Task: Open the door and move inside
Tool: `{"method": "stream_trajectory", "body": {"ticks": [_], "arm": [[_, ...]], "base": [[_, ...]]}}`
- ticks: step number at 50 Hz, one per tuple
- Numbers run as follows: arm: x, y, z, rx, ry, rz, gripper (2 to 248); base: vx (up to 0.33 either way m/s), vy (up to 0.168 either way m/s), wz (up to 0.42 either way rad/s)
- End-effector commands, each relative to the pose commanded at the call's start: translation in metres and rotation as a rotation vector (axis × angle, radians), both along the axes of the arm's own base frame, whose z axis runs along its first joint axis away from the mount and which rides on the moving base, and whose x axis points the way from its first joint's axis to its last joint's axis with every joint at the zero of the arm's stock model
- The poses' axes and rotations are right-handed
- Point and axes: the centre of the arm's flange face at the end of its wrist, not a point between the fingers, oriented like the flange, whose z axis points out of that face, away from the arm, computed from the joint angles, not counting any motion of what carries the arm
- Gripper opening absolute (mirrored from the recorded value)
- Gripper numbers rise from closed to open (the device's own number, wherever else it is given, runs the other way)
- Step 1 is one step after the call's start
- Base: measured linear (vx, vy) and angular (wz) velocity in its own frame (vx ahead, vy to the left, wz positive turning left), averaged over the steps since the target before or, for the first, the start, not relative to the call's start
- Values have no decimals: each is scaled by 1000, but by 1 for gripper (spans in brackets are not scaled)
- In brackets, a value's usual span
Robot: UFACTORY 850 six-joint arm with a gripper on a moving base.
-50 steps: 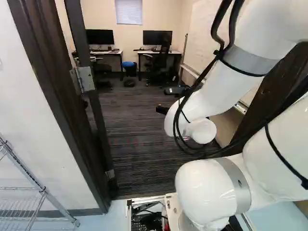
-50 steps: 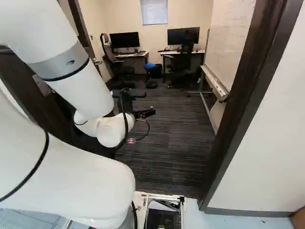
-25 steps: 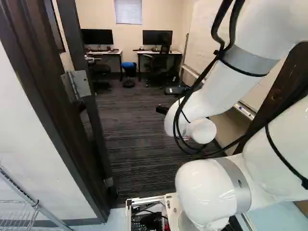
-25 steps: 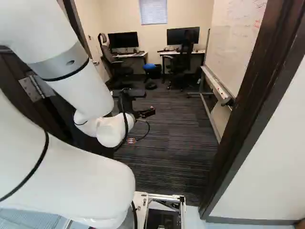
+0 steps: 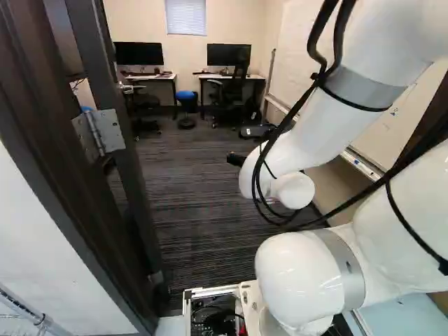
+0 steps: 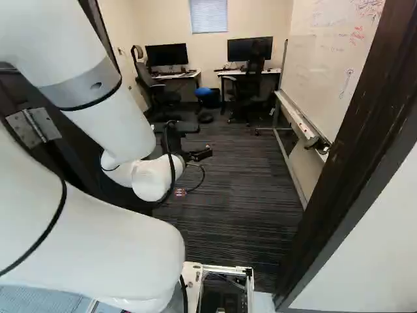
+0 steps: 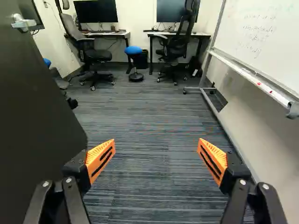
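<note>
The door stands open into the room, its hinge at the left of the left base view. The hand is through the doorway, released: its orange-padded fingers stand wide apart above the carpet, the door beside them. A whiteboard stands along the carpet's opposite edge. Ahead, a blue stool stands near the front corner of a desk.

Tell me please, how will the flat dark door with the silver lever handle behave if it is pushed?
The door will probably swing rather than slide, since a silver metal hinge joins it to the dark frame. Its flat, unbroken face suggests a stiff panel that should hardly bend.
</note>
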Motion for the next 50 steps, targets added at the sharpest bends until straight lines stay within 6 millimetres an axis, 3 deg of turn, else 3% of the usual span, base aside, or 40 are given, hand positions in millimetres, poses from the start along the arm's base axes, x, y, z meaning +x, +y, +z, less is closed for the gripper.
{"method": "stream_trajectory", "body": {"ticks": [50], "arm": [[0,0,0,0,0,0,247]], "base": [[113,-1,-8]]}}
